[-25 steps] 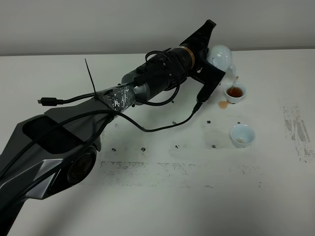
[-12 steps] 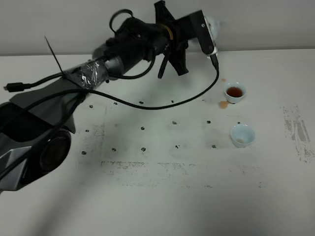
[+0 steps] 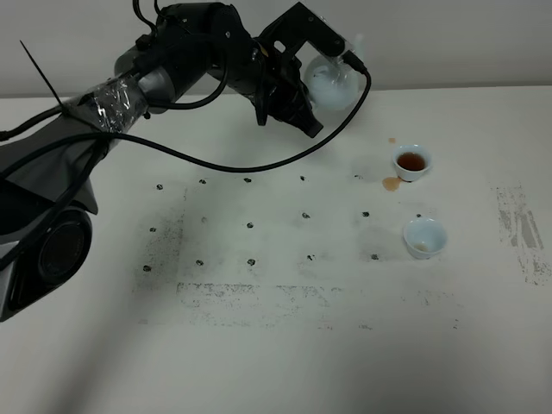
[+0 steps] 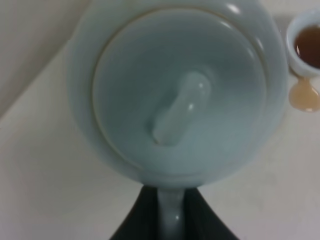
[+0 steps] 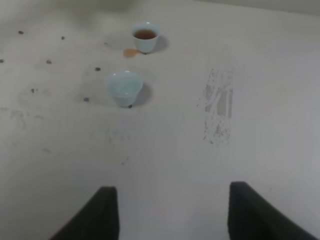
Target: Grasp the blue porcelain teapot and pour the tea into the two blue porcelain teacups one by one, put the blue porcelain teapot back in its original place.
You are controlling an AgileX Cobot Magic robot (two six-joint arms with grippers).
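Left wrist view: glossy, pale blue-white, round-bodied teapot [image 4: 175,95], lid on.

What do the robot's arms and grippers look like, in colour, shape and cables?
The left arm is black and dark grey, with shiny silver tape, a loose black cable and a thin cable tie. The right gripper has two dark, blunt fingers.

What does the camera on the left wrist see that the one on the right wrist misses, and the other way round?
Only the left wrist view: the teapot from above, its handle pinched in the left gripper. Only the right wrist view: the second cup, a scuffed patch and the open right gripper. Both: the tea-filled cup and the small spill beside it.
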